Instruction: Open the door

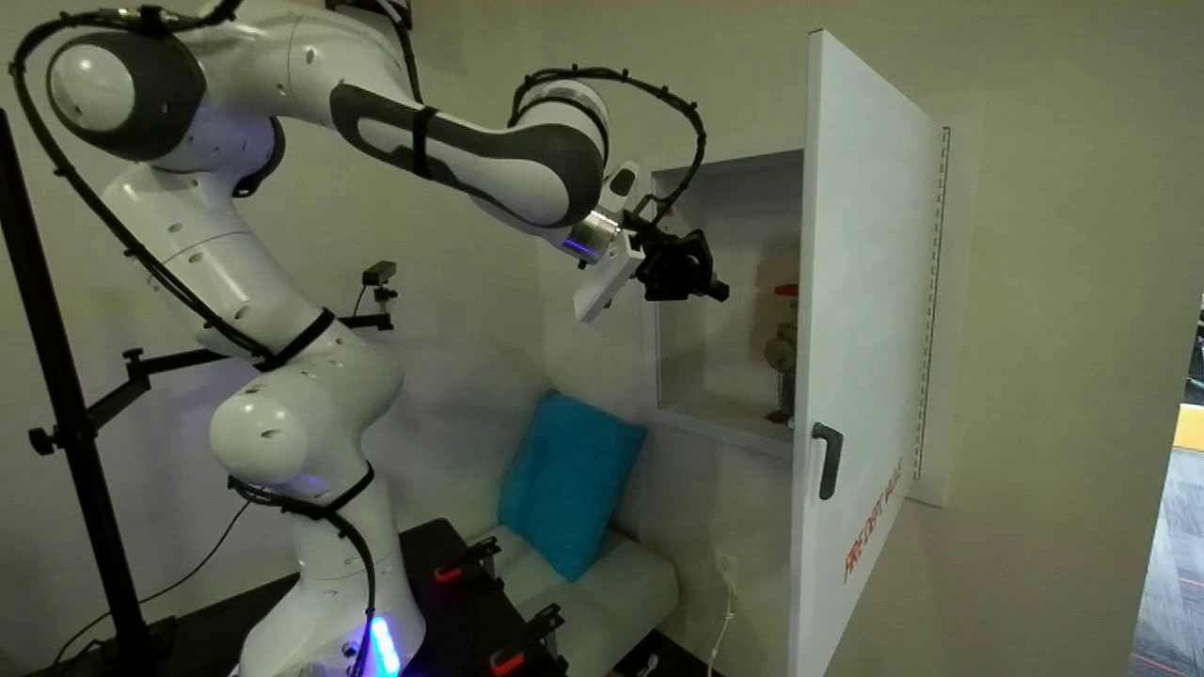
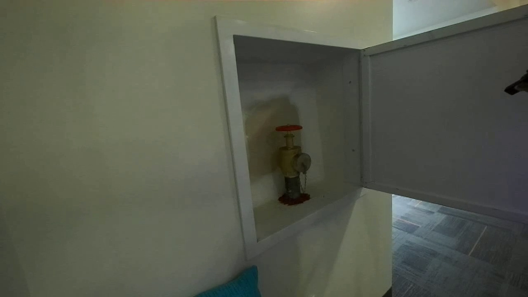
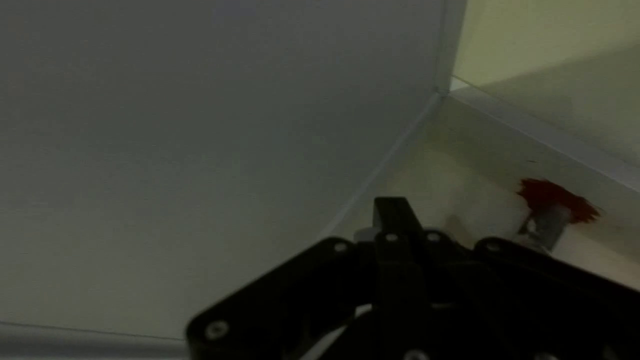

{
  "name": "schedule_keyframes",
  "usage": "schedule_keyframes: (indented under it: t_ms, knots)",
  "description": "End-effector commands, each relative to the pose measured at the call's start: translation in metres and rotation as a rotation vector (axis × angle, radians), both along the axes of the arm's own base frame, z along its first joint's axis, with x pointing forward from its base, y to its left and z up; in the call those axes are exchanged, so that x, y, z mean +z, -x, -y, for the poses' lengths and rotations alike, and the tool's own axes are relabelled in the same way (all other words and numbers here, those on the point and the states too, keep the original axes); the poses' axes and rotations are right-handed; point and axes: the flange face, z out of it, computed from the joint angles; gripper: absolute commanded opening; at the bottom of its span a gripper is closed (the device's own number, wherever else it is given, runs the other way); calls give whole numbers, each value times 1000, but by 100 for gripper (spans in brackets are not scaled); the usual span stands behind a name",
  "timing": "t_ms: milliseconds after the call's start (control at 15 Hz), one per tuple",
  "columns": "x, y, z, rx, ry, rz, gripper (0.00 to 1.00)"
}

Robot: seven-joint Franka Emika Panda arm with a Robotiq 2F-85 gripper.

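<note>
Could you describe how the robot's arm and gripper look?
The arm is glossy white with rounded joints and dark grey panels. Black cables are strapped along it, and a blue light glows near its base. The gripper is black; its jaws show pale, round screw heads.

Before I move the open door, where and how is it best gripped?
I would probably pinch the dark handle across its width, from the outer, lettered side of the door: it is a narrow, nearly upright bar near the free edge, opposite the hinge, while the face around is flat.
</note>
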Motion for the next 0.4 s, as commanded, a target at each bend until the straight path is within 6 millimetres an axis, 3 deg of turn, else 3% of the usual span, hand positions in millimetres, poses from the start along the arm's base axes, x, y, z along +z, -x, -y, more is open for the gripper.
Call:
schedule_keyframes:
  t_ms: [0, 333]
  knots:
    - [-24, -9, -16, 146, -102, -56, 0]
    - [-64, -12, -48, 327, -199, -131, 0]
